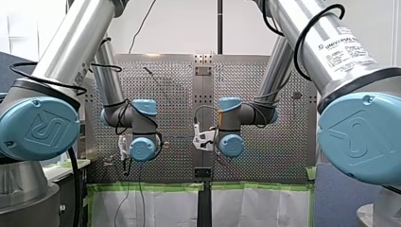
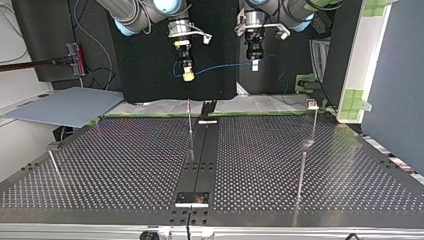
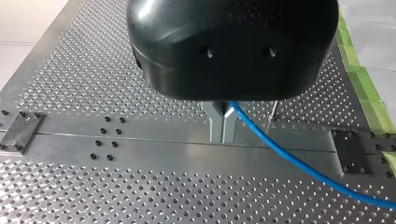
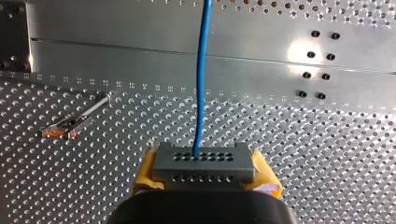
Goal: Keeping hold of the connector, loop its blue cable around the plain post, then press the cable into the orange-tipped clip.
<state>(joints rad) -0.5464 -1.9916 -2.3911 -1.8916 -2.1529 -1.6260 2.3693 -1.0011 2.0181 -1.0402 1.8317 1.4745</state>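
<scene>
In the right wrist view a grey connector with rows of holes sits between the yellow pads of my right gripper, which is shut on it. Its blue cable runs straight ahead over the table. My left gripper has its metal fingers shut on the blue cable, which trails off to one side. In the top view both grippers hang above the table's far edge, my right gripper at the left, my left gripper at the right, the cable slung between them. The orange-tipped clip stands beside my right gripper.
Thin posts stand on the perforated table: the one with the orange-tipped clip near the far middle, a post with a small head at the top view's right, a post nearer the camera. A dark centre strip runs across the table.
</scene>
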